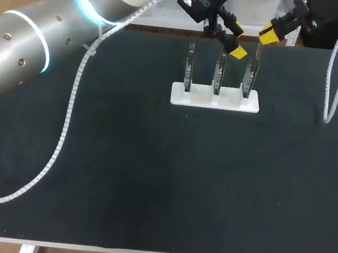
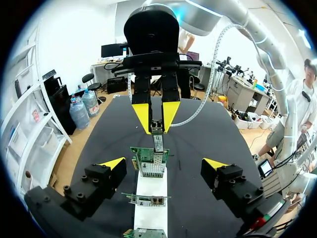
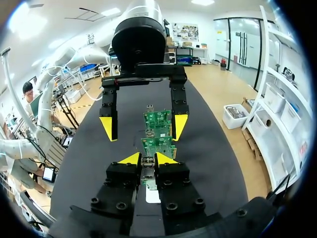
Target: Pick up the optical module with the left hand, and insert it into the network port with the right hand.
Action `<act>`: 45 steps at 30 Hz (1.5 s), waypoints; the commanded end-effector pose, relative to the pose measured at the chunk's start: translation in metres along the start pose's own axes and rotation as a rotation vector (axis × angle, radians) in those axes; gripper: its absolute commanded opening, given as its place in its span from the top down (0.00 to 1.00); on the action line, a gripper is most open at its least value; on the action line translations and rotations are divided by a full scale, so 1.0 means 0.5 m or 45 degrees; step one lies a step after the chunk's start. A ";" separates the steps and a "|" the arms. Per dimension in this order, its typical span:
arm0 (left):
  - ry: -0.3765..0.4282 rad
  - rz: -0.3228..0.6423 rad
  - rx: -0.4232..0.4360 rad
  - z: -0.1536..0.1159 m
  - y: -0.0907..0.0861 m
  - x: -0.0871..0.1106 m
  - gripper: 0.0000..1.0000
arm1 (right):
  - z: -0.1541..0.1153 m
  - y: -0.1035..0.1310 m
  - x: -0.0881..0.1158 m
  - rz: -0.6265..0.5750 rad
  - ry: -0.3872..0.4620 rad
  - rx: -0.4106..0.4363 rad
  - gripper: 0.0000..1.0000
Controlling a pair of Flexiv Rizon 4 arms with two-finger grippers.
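**Op 1:** Optical module (image 2: 157, 127), where is it?

**Op 2:** It's pinched between the fingers of my right gripper (image 3: 148, 159), just above the end network card (image 2: 148, 157) in the white holder (image 1: 215, 99), nose towards the port. I can't tell if it touches yet.

**Op 1:** How will it handle?

**Op 2:** I'd judge it light, rigid and smooth-sided. I'd grip the flat sides at the rear and leave the nose free. The card looks thin, so I'd push straight.

**Op 1:** And the left arm?

**Op 2:** My left gripper (image 2: 163, 163) hangs near the row of cards, fingers spread wide, holding nothing.
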State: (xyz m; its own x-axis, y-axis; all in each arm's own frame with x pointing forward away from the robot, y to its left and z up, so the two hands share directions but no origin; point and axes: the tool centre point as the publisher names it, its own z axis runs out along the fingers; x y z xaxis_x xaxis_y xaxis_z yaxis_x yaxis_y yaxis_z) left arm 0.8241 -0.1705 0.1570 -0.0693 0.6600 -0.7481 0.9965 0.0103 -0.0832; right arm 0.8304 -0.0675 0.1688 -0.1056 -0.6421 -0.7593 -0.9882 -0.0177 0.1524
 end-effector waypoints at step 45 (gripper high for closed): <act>0.002 0.002 0.007 0.001 0.005 -0.001 0.00 | -0.001 -0.001 0.011 -0.055 0.027 -0.003 1.00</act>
State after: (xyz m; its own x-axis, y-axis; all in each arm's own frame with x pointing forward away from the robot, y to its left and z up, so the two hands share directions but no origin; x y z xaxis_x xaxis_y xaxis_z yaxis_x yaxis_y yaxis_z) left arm 0.8241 -0.1705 0.1570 -0.0693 0.6600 -0.7481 0.9965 0.0103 -0.0832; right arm 0.8299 -0.0710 0.1681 -0.0594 -0.6578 -0.7508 -0.9916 -0.0477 0.1203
